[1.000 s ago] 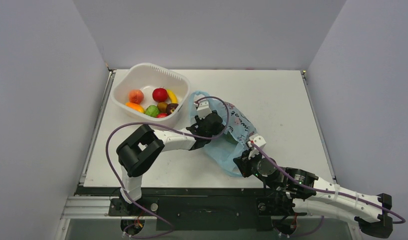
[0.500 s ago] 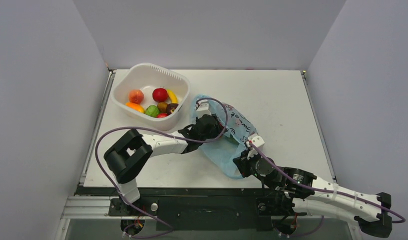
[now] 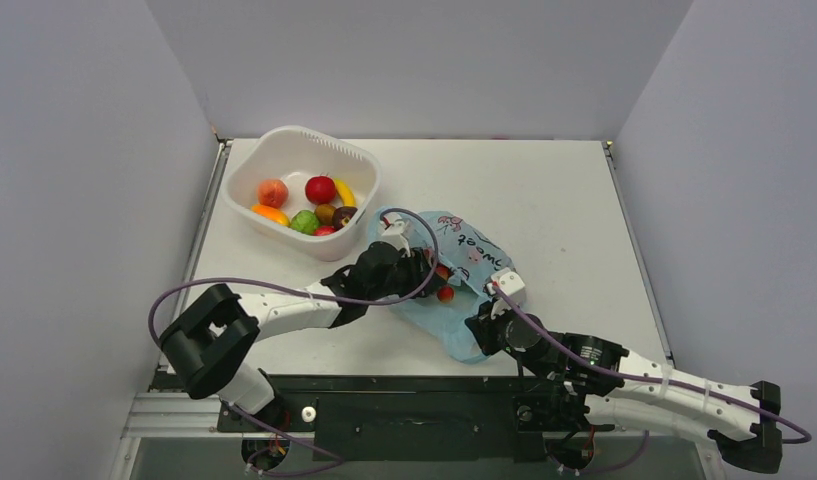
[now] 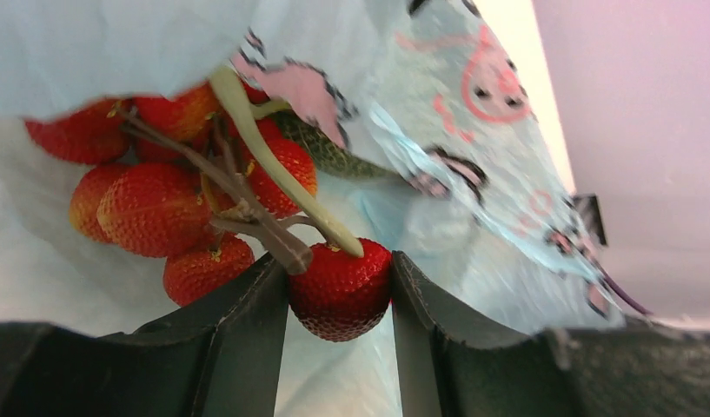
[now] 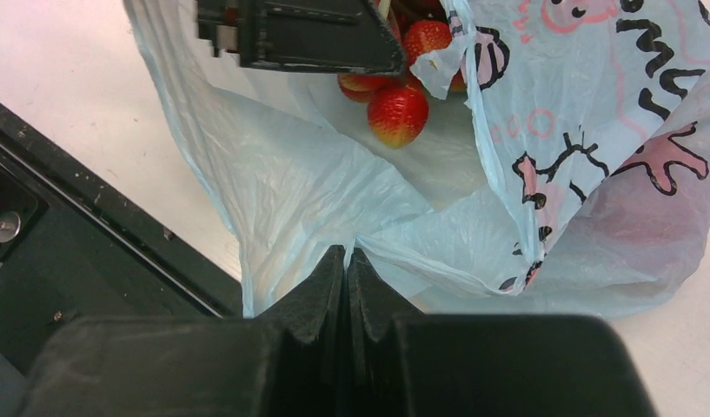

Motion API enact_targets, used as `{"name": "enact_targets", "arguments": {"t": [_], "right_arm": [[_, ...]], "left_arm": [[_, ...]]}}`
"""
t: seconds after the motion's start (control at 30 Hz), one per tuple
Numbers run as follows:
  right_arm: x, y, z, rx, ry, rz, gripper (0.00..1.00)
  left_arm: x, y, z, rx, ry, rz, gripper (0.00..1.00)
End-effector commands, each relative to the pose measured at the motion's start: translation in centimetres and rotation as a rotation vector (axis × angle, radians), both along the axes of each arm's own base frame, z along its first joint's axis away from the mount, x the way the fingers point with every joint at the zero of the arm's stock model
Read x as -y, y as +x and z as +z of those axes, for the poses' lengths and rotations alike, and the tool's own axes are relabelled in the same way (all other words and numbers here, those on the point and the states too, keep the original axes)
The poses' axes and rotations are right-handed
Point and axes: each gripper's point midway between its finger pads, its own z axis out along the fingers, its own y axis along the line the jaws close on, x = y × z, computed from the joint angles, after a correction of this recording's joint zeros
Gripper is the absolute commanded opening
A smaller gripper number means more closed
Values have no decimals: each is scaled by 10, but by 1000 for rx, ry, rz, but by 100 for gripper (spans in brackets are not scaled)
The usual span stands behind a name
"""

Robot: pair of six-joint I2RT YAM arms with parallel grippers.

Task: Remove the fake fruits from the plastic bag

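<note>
The plastic bag (image 3: pixel 476 252) lies on the table's middle, light blue with pink and dark prints. My left gripper (image 4: pixel 340 295) reaches into its mouth and is shut on one red ball of the bunch of red-orange balls (image 4: pixel 173 213), on brown stems. The bunch shows at the bag's mouth in the top view (image 3: pixel 444 292) and in the right wrist view (image 5: pixel 397 113). A dark green ribbed gourd (image 4: pixel 329 155) lies half hidden behind the bunch under the bag's film. My right gripper (image 5: pixel 347 256) is shut on a fold of the bag's near edge (image 5: pixel 290 200).
A white tub (image 3: pixel 306 134) stands at the back left holding several small fruits, among them a red apple (image 3: pixel 320 189) and a yellow banana piece (image 3: pixel 345 192). The black front rail (image 5: pixel 82 226) runs close beside the bag's near edge.
My left gripper has drawn back toward the near side, and the bunch of red-orange balls has come into sight at the bag's mouth. The bag has shifted and flattened. The right gripper keeps its hold.
</note>
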Motion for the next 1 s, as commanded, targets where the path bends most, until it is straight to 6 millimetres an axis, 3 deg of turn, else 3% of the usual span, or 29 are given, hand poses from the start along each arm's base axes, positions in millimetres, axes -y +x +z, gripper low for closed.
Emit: {"name": "enact_targets", "arguments": {"t": [0.0,0.2,0.5,0.63,0.73,0.77,0.83,0.97], "right_arm": [[-5,4,11,26,31,-9,0],[-5,5,11,25,27,-13,0],[-5,5,11,26,26,-17,0],[-5,5,11,26,26,-18,0],[-4,6,11,28,25,-20,0],[-4,6,12,29,28,-24,0],[-3,7,12,29,28,-29,0],[-1,8,12,32,26,-42,0]], "left_arm": [[11,-29,55,41,-178,-148,7],[4,-57,107,128,-257,-255,7],[-4,-89,156,251,-254,-343,7],[-4,-92,150,241,-240,-348,7],[6,-94,128,188,-238,-357,7],[11,-96,113,149,-225,-364,6],[25,-110,103,125,-226,-411,6],[40,-130,107,146,-222,-472,5]]}}
